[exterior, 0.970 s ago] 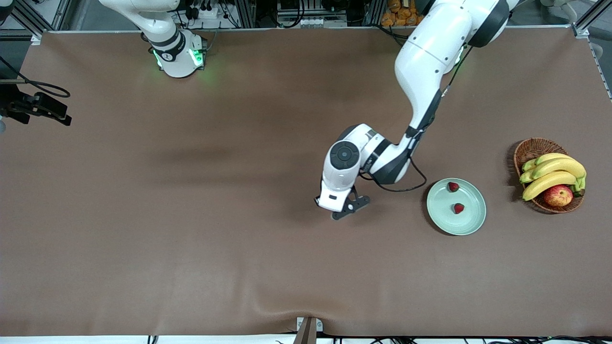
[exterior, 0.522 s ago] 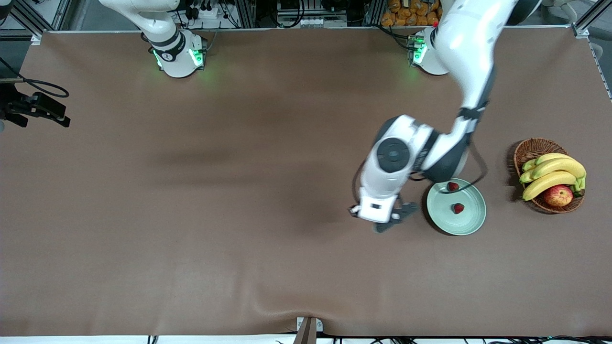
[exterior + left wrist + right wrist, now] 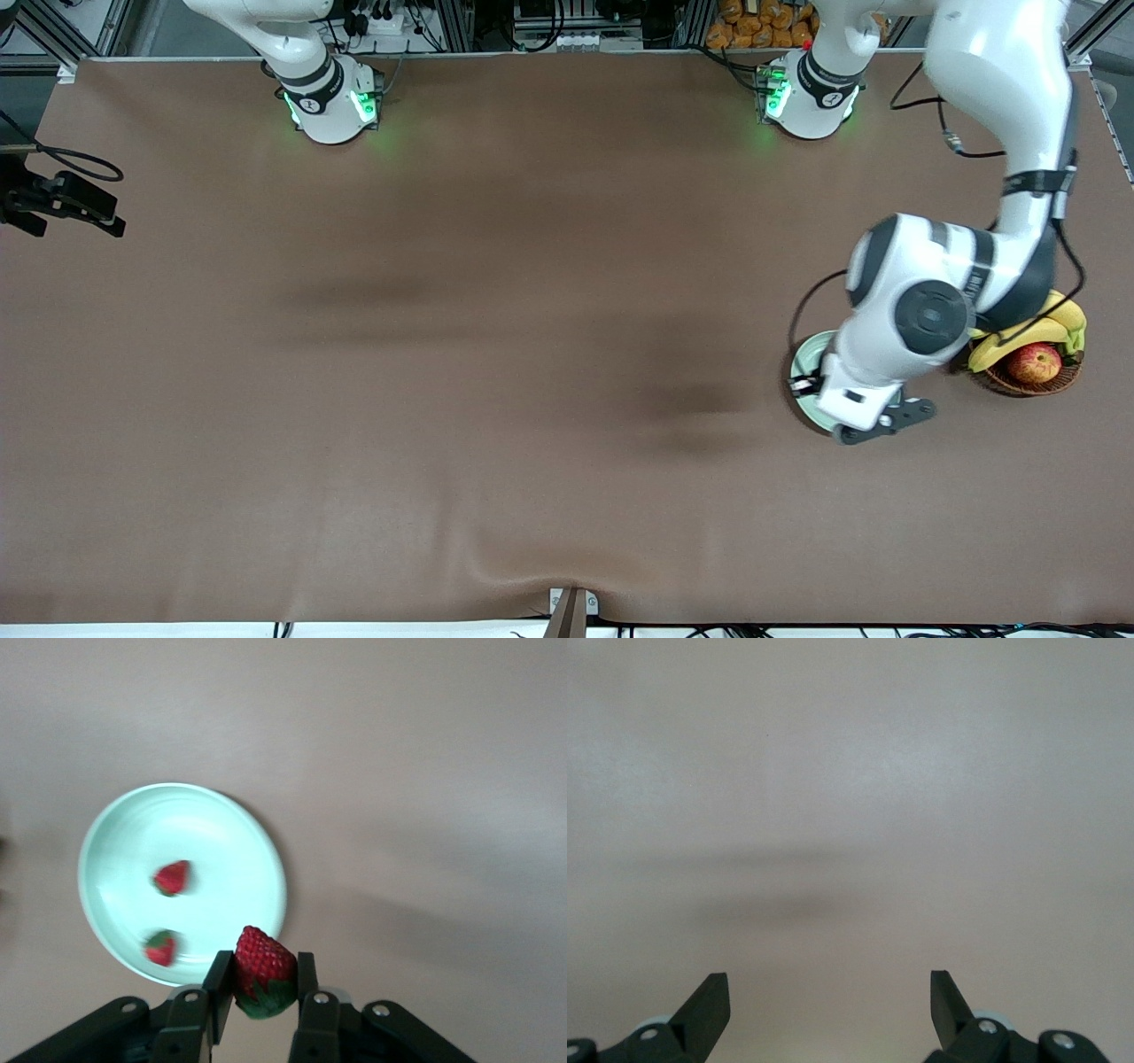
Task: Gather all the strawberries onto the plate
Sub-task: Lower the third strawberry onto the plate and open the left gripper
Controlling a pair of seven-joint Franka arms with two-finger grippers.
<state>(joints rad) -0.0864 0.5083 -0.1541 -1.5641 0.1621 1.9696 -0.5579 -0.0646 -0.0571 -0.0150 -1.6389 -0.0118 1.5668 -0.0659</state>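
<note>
The strawberries are nearly all gathered: judging by how things lie, two of the three are done and the last is on its way in. Taking the scene from the biggest thing down, the brown table (image 3: 443,354) holds the task's things toward the left arm's end. There the left arm reaches out from its base and hangs over the plate (image 3: 802,363), hiding most of it in the front view, so that only a sliver of pale mint-green rim shows beside the wrist. The wicker basket (image 3: 1028,381) sits just beside the plate, farther toward that end of the table, and holds a bunch of bananas (image 3: 1032,332) and a red-yellow apple (image 3: 1035,361); the arm covers part of it too. The left wrist view shows the plate (image 3: 257,850) whole: a round, shallow dish with two strawberries lying in it, one (image 3: 172,877) near the middle and one (image 3: 160,948) close to the rim, apart from each other. The left gripper (image 3: 264,988) is closed on the third strawberry (image 3: 263,970), pinched between both fingers with its green top down, hanging over the plate's rim, not its middle. What remains, I judge, is to carry it a little farther over the dish and let it go. The right gripper (image 3: 828,992) waits over bare table at the right arm's end, its fingers spread wide with nothing between them.
</note>
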